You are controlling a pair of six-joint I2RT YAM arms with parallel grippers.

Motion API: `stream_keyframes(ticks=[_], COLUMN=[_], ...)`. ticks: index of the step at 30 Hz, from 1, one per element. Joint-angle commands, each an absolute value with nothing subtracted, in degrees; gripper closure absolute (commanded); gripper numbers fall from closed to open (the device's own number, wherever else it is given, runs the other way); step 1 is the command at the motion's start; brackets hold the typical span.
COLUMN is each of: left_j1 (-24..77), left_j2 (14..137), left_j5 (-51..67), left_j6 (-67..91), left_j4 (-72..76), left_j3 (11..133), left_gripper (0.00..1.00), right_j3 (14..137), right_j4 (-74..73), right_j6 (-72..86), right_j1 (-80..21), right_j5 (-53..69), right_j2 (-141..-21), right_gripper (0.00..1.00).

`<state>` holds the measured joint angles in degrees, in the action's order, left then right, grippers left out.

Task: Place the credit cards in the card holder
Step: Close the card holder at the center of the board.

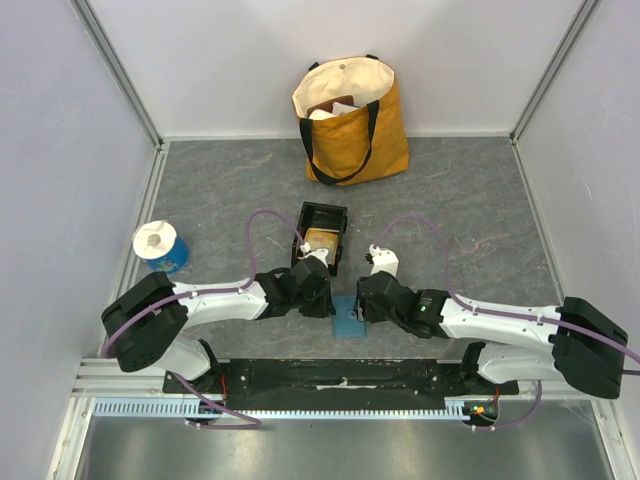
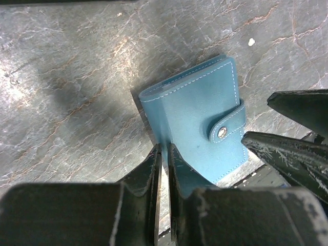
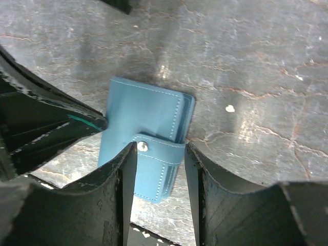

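Card holder (image 2: 197, 118): teal-blue, pale stitching along the edges, 1 silver snap on the tab.
Table (image 1: 480, 200): grey, marbled with rust-brown veins.
Bag (image 1: 385, 140): mustard-yellow outside, cream lining, black handles.
Tray (image 1: 325, 208): black.
Cards (image 1: 321, 241) inside it: tan-gold.
Roll (image 1: 160, 245): white top, blue side.
Left arm (image 1: 215, 298) and right arm (image 1: 500, 320): white shells, black joints.
Cables (image 1: 249, 240): purple.
Walls (image 1: 60, 150): pale lilac-grey.

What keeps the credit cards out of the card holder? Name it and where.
The card holder itself is closed: its snap tab is fastened over the front, so no pocket is exposed. A tan card sits in the black tray beyond it.
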<state>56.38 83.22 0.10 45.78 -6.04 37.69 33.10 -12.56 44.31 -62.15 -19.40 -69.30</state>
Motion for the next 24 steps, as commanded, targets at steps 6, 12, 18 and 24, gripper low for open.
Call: stream_keyframes(ticks=[6, 12, 18, 24], left_j1=[56.51, 56.60, 56.51, 56.51], left_j2=[85.96, 86.66, 86.57, 86.22], left_j5=[2.46, 2.99, 2.64, 2.29], left_j6=[47.02, 47.46, 47.99, 48.08], left_j4=[-3.96, -3.69, -4.13, -3.17], left_j3=[37.09, 36.83, 36.57, 36.30], left_gripper=[0.85, 0.86, 0.86, 0.86], right_j3=[28.74, 29.18, 27.43, 30.58], right_j4=[-7.75, -7.55, -8.97, -7.92], right_j6=[48.52, 49.13, 50.28, 48.08], right_j1=[-61.35, -61.35, -61.44, -61.44], right_j5=[-16.18, -16.42, -21.36, -13.90], right_j2=[-70.66, -71.02, -60.57, -66.25], right_gripper=[0.53, 0.59, 0.62, 0.70])
